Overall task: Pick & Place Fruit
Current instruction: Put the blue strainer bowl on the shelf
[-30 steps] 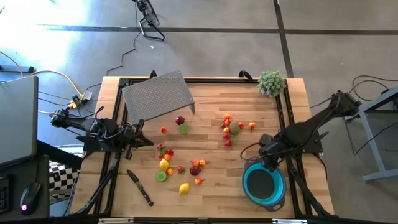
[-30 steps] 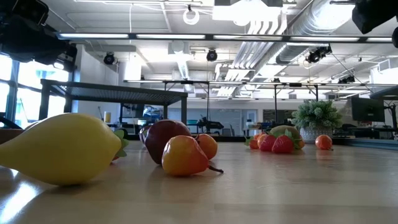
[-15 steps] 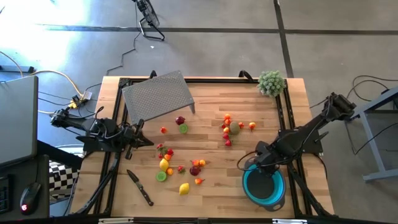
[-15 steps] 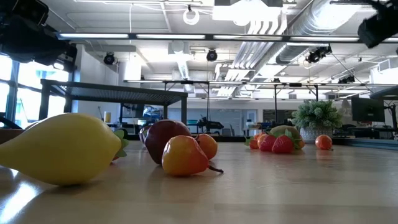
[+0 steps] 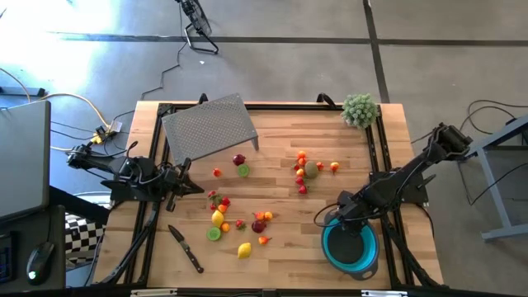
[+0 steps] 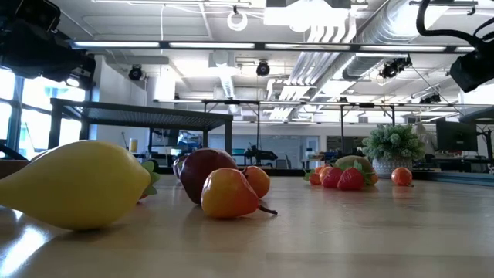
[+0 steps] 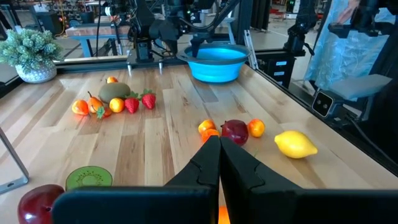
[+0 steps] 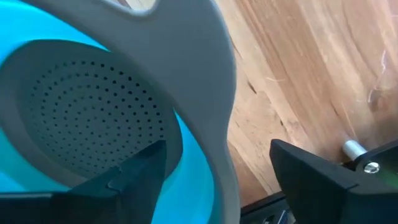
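Note:
Small toy fruits lie loose on the wooden table: one group (image 5: 306,169) right of centre, another (image 5: 238,221) nearer the front, with a yellow lemon (image 5: 244,250). The teal bowl (image 5: 351,246) sits at the near right. My right gripper (image 5: 337,219) is open at the bowl's far rim. In the right wrist view, my right gripper (image 8: 216,152) has one finger over the perforated inside and one over the wood outside. My left gripper (image 5: 198,188) is shut and holds nothing, well above the table's left side, pointing at the fruit (image 7: 234,131). My right gripper stands open astride the bowl's grey rim (image 8: 214,93), pointing almost straight down from above. One finger (image 8: 134,171) is inside the bowl and the other (image 8: 323,180) is outside. I cannot tell whether either finger touches the rim.
A black-handled knife (image 5: 186,248) lies near the front left. A grey perforated metal stand (image 5: 210,125) occupies the far left. A fuzzy green plant ball (image 5: 360,110) sits at the far right corner. Black rails run along the table's sides.
My right gripper has come down to the bowl's far rim. The left arm and the fruit have kept still.

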Robot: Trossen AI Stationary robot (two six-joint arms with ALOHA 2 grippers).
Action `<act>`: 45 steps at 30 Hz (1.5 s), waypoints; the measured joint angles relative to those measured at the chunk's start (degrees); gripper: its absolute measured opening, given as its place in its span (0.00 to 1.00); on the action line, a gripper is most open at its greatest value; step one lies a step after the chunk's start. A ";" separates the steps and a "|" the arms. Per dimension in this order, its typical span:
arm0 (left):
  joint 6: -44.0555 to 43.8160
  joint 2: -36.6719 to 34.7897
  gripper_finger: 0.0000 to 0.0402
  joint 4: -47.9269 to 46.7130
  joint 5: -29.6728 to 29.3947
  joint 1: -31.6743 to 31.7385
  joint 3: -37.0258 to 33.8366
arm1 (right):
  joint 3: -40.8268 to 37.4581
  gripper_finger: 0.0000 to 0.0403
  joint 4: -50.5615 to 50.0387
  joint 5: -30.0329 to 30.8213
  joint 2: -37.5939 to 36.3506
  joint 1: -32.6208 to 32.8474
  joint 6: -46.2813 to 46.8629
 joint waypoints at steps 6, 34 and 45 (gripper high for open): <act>0.00 0.00 0.00 0.00 0.00 0.00 0.00 | 0.00 0.47 -0.02 0.09 0.00 -0.02 -0.04; -0.02 0.00 0.00 -0.02 0.02 0.01 -0.02 | 0.00 0.06 -0.07 -0.30 -0.09 0.00 -1.62; -0.02 -0.01 0.00 -0.02 0.02 0.00 -0.02 | 0.10 0.06 -0.14 -0.08 -1.08 -0.04 -1.29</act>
